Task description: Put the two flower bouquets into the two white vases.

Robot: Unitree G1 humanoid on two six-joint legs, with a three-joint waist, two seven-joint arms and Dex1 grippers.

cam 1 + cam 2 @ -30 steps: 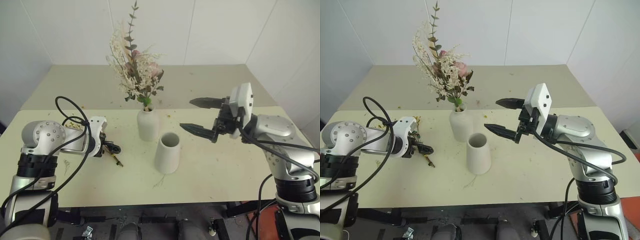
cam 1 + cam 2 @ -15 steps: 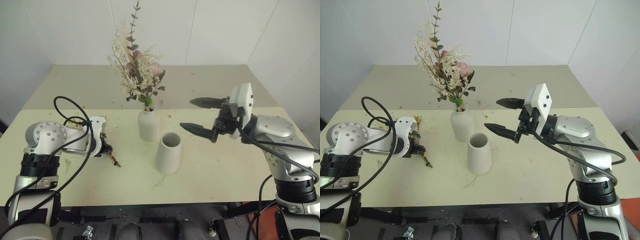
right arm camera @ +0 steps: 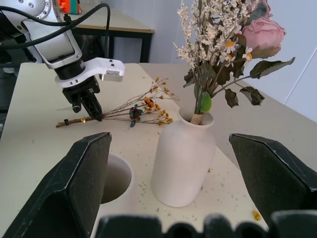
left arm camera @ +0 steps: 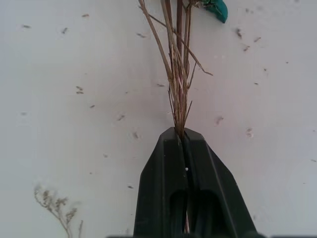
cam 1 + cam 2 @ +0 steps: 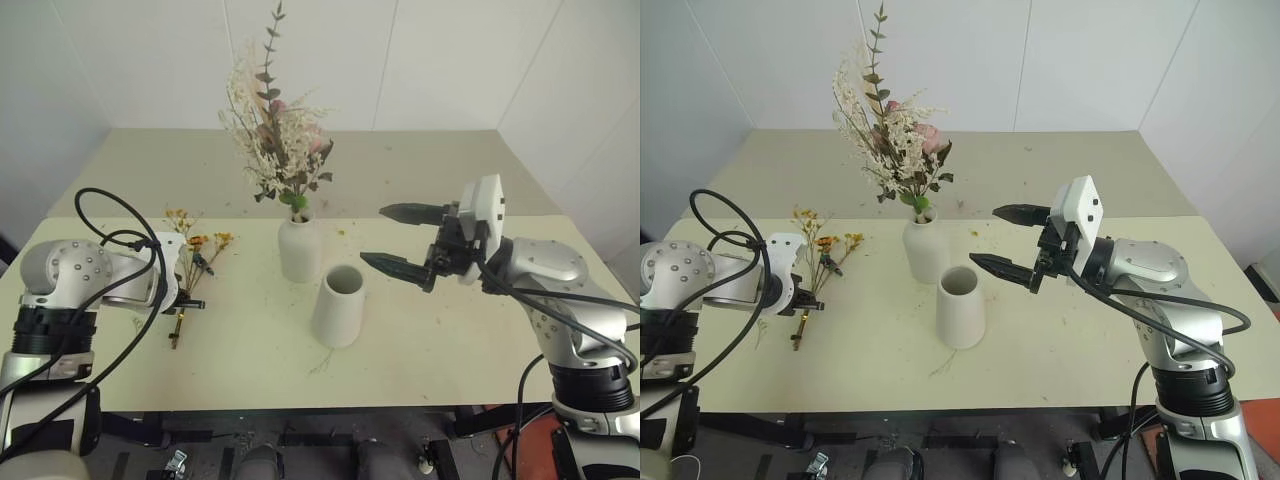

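Here, the scene as it stood:
Table: a pale yellow-green table (image 5: pixel 420 350) carried everything, and its top was speckled with small plant crumbs.
Big bouquet: the bushy bunch of cream, pink and green sprigs (image 5: pixel 275 140) stood upright with its stems down in the bottle-shaped vase (image 5: pixel 299 250), near the middle of the table.
Wide vase: the taller tapered vase (image 5: pixel 337 305) stood just in front of the bottle-shaped vase, toward the robot's right, close to it but apart, with its wide mouth showing nothing inside.
Small bouquet: the thin bunch of yellow-orange flowers (image 5: pixel 195 250) lay low over the table on the robot's left, well apart from both vases, its blooms pointing away from the robot and its stem ends toward it.
Left gripper: the left gripper (image 4: pixel 182 136) was clenched on the small bouquet's stems; the wrist view showed the two black fingers pressed together with the brown stems coming out from between their tips. It pointed forward and downward.
Stem ends: a short length of stem stuck out behind the fingers toward the robot, lying on or just above the table; which of the two could not be told.
Right gripper: the right gripper (image 5: pixel 396 240) hovered above the table to the right of the vases, roughly level, its fingers spread wide and grasping nothing.
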